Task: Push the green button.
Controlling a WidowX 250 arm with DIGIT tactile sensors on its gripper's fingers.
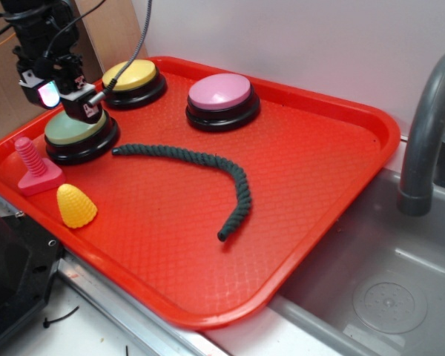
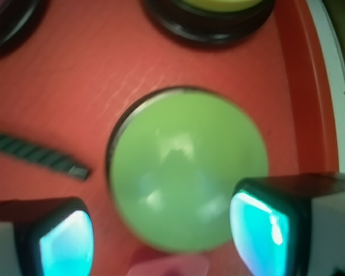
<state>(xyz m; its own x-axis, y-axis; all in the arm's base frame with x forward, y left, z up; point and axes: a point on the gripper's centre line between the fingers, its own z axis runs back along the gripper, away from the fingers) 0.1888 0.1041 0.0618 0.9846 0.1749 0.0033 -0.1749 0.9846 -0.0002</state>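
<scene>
Taking the green button as our landmark, we see it sitting near the back left corner of the red tray, presumably so the arm can reach it from above. Just left and in front of it stands a pink bolt-shaped toy, and in front of that a yellow corn toy; neither blocks the way down to the dome. Directly over the button hangs the gripper, and from the wrist view we find the fingers spread wide, one at each lower edge of the green dome with nothing between them, so we judge the press is being lined up, though we cannot tell whether the gripper touches the top yet. Behind the button, just to its right, sits the yellow button, and further right the pink button; both are apart from the gripper. A dark rope runs from beside the green button's right side out across the tray. Far right, off the tray, we see a grey tap over a sink. We can read no writing or brand anywhere.
</scene>
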